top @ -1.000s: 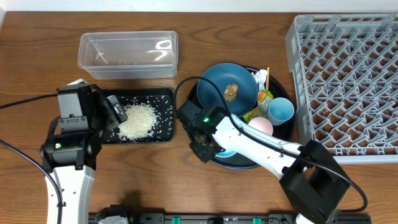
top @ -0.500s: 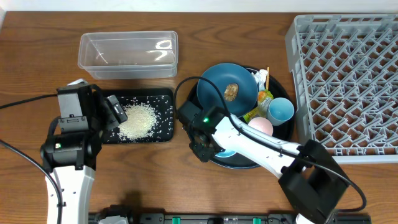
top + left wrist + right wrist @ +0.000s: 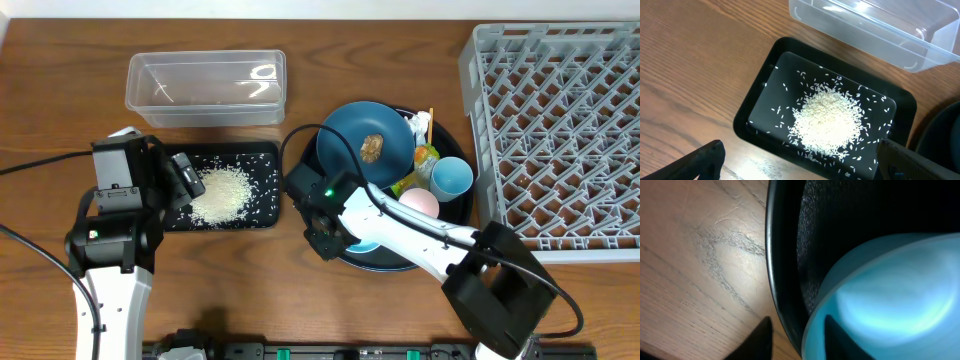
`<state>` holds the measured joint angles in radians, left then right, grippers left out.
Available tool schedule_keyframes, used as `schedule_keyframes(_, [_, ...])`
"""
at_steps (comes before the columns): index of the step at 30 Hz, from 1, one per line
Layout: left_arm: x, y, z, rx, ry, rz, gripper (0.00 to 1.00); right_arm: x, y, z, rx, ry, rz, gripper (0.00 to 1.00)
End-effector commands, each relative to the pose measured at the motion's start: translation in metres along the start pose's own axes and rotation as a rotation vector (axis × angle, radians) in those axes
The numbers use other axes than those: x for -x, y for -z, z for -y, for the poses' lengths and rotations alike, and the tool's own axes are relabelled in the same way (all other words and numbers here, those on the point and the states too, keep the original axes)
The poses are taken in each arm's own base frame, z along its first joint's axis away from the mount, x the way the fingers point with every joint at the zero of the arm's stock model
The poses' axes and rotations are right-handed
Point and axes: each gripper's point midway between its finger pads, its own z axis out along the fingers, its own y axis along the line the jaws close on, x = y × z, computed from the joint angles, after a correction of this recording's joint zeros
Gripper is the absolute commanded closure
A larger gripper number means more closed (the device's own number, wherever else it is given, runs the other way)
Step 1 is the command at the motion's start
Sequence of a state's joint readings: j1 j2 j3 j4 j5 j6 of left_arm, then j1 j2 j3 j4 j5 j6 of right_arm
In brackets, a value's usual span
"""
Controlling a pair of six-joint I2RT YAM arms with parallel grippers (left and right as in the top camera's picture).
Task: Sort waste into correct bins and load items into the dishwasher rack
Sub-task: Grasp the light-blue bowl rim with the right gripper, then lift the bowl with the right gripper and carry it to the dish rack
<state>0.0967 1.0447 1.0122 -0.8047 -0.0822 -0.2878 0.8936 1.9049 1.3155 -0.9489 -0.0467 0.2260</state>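
Two right fingers [image 3: 759,340] are seen low in the right wrist view, set fairly narrowly apart. One is placed outside the rim of the round black tray [image 3: 785,280], over the table [image 3: 700,255], and the other against the pale inner wall of the light blue bowl [image 3: 890,295]. Whether anything is actually clamped between them cannot be told. The left fingers [image 3: 705,161] are spread wide and empty, held above the shallow black tray [image 3: 757,107], where the white rice grains [image 3: 827,122] are heaped. That part of the sorting is judged done. Little else is. The clear tub [image 3: 205,56] is seen with nothing in it, and no dish is seen in the dishwasher rack [image 3: 478,150]. The small brown food lump [image 3: 372,147] is left on the dark blue plate [image 3: 345,135]. The printed wrapper [image 3: 424,158] and the crumpled tissue [image 3: 420,124] are lodged on the round tray beside the plate. The pink cup [image 3: 420,203], the light blue cup [image 3: 451,178] and the chopstick [image 3: 431,118] remain there too. The white utensil cannot be made out with confidence. The task is therefore judged to be at an early stage — three pieces of waste are to be binned and every dish is to be racked, with the bowl apparently the step in hand.
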Motion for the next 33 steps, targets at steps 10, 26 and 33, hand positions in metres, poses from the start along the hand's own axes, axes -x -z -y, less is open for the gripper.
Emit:
schedule_keyframes(10, [0.006,0.003,-0.002,0.011,0.001,0.016,0.02,0.003,-0.002,-0.011,-0.008,0.014,0.014,0.90])
schedule_keyframes(26, [0.006,0.003,-0.002,0.011,0.001,0.016,0.02,0.012,0.019,-0.001,0.007,-0.043,0.075,0.99])
schedule_keyframes(33, [0.006,0.003,-0.002,0.011,0.001,0.016,0.02,0.022,0.082,0.010,0.068,-0.085,0.246,0.99])
